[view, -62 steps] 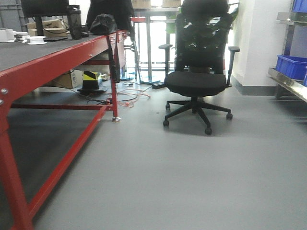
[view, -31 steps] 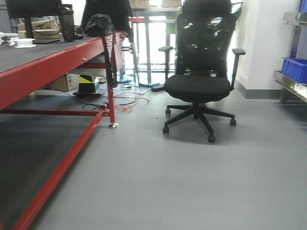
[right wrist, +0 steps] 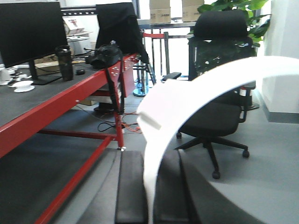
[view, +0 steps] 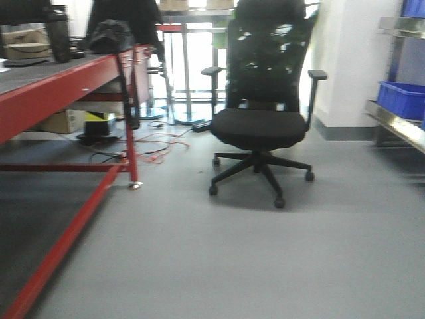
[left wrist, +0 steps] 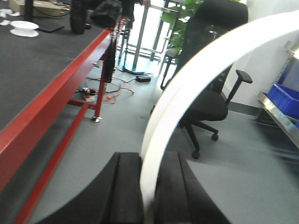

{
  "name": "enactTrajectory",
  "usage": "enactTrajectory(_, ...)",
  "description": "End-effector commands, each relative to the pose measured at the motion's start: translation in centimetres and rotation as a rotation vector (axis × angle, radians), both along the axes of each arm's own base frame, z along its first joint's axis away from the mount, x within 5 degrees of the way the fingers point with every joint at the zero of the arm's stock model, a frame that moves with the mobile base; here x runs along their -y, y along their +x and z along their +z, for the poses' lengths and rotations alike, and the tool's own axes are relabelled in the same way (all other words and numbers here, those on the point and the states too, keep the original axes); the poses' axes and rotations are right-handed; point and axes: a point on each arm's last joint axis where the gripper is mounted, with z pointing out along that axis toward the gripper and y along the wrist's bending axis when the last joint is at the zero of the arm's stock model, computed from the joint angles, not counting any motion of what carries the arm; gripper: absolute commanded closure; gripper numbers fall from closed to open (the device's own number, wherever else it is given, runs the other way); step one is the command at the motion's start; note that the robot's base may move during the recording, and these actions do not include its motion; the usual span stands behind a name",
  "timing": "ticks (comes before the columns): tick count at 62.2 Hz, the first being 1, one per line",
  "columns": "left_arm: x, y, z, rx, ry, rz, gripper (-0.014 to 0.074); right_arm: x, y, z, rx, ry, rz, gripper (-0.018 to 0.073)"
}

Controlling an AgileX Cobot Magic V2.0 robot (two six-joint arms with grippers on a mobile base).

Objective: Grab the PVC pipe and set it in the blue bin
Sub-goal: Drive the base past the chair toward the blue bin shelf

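Note:
In the left wrist view a white curved PVC pipe strap point(left wrist: 187, 88) rises from between the black fingers of my left gripper point(left wrist: 149, 159), which is shut on it, and arcs up to the right. The right wrist view shows a similar white PVC pipe arc point(right wrist: 196, 93) clamped in my right gripper point(right wrist: 149, 161). The blue bin point(view: 402, 98) sits on a metal shelf at the far right, also seen as a blue bin point(left wrist: 285, 99) in the left wrist view. Neither gripper shows in the front view.
A red-framed table point(view: 60, 93) runs along the left, with a monitor point(right wrist: 32, 32) and small items on top. A black office chair point(view: 259, 126) stands ahead on the grey floor. Orange cables point(view: 156, 143) lie under the table's far end. A metal shelf point(view: 398, 129) lines the right wall.
The front view has shifted: the red table and the chair have slid left in the frame and the chair looks slightly nearer. The picture is now blurred by motion.

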Motion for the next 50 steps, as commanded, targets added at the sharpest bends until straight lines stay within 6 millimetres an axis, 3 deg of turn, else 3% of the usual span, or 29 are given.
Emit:
enactTrajectory(1, -0.04, -0.09, 0.43, 0.036, -0.007, 0.006, 0.0708, 0.09, -0.13, 0.24, 0.034, -0.006, -0.005, 0.0727)
enactTrajectory(50, -0.04, -0.09, 0.43, 0.036, -0.007, 0.006, 0.0708, 0.09, -0.13, 0.24, 0.034, -0.006, -0.005, 0.0727)
